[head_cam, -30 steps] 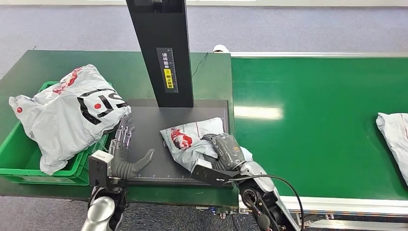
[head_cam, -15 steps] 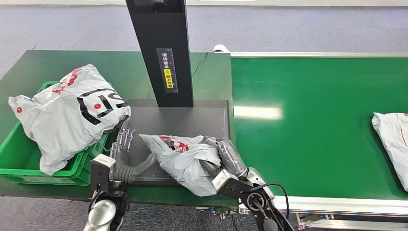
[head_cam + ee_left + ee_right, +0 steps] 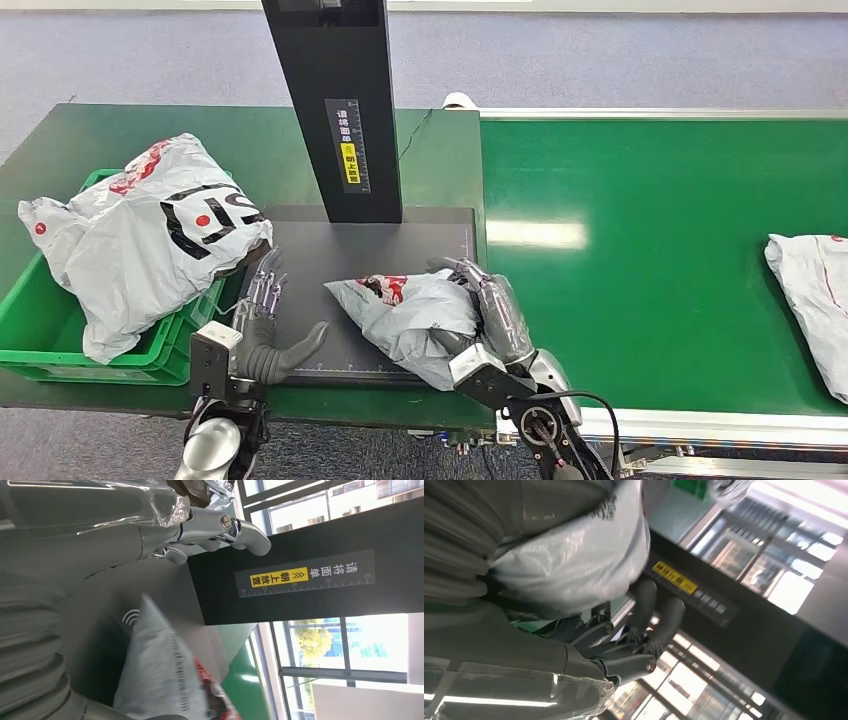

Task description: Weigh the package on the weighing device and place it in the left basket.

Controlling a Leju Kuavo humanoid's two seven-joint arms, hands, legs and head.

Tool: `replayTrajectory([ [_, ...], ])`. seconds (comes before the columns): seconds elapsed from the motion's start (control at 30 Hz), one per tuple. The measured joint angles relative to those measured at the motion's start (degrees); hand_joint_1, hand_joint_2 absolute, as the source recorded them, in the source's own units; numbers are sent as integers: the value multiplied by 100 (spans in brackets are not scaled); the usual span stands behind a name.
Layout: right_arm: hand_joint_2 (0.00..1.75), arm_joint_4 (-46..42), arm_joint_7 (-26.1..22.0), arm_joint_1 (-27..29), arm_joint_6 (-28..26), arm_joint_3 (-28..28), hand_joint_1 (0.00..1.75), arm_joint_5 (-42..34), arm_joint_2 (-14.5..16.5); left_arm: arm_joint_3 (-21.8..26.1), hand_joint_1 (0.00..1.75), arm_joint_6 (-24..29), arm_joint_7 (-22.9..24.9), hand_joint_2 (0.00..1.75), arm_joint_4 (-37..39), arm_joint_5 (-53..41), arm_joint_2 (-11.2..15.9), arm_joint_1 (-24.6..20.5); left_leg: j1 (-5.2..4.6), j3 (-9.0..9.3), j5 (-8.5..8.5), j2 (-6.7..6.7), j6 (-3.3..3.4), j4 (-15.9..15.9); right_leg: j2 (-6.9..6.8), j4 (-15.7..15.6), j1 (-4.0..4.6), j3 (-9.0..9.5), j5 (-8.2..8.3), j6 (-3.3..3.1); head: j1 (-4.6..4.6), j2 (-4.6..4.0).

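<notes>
A small grey package [image 3: 410,315] with red print hangs tilted over the front of the black weighing plate [image 3: 370,245], and my right hand [image 3: 492,318] grips its right side with fingers curled over the top. The right wrist view shows the package [image 3: 574,555] pressed against the palm, with the dark fingers [image 3: 649,607] beyond it. My left hand [image 3: 265,325] rests open on the plate's front left corner, thumb pointing toward the package, a short gap between them. In the left wrist view the package [image 3: 160,677] lies just past the spread fingers [image 3: 215,527]. The green basket [image 3: 40,320] stands at the left.
A large grey bag [image 3: 140,240] fills the basket and spills over its rim. The scale's black post [image 3: 335,110] rises behind the plate. Another grey package [image 3: 810,295] lies at the right end of the green conveyor belt [image 3: 650,220].
My right hand has raised the package off the plate and turned it more upright. The package on the belt has drifted slightly left. My left hand has barely moved.
</notes>
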Motion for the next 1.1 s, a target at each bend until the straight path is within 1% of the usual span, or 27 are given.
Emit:
replayTrajectory([
  [0.1,175,22,489,25,-176,-54,0,389,15,-2,0,-10,1,175,-11,-1,-14,26,0,0,0,0,0,0,0,0,0,0,0,0,0,0],
  [0.23,175,134,1212,38,-240,-162,0,925,53,0,0,-23,34,175,-56,-11,-31,75,0,1,0,0,0,0,0,0,0,1,0,0,0,0],
  [0.3,175,208,1423,46,-245,-234,0,1053,88,1,0,-25,50,175,-74,-28,-36,102,0,1,0,0,0,0,0,0,0,1,0,0,0,0],
  [0.37,175,261,1504,62,-228,-325,0,1054,134,2,0,-25,65,175,-98,-49,-43,137,0,2,0,0,0,0,0,0,0,1,0,0,-1,0],
  [0.43,175,288,1395,94,-189,-437,0,848,186,3,0,-25,75,175,-135,-66,-56,181,0,2,0,0,0,0,0,0,0,1,0,0,0,0],
  [0.6,175,234,770,224,-79,-688,0,-72,299,16,0,-27,79,175,-206,-101,-81,236,0,1,0,0,0,0,0,0,0,1,0,0,0,0],
  [0.67,175,195,683,259,-47,-760,0,-237,320,23,0,-27,79,175,-213,-104,-85,242,0,1,0,0,0,0,0,0,0,1,0,0,0,0],
  [0.9,175,142,613,309,28,-881,0,-402,354,40,0,-31,73,175,-223,-107,-95,255,0,2,0,0,0,0,0,0,0,1,0,0,-1,0],
  [1.0,175,99,436,330,230,-953,0,-885,372,52,0,-26,26,175,-222,-115,-102,256,0,2,0,0,0,0,0,0,0,1,0,0,0,0],
  [1.1,175,18,221,337,580,-1061,0,-1528,372,57,0,-1,-57,175,-221,-114,-102,256,0,2,0,0,0,0,0,0,0,1,0,0,1,0],
])
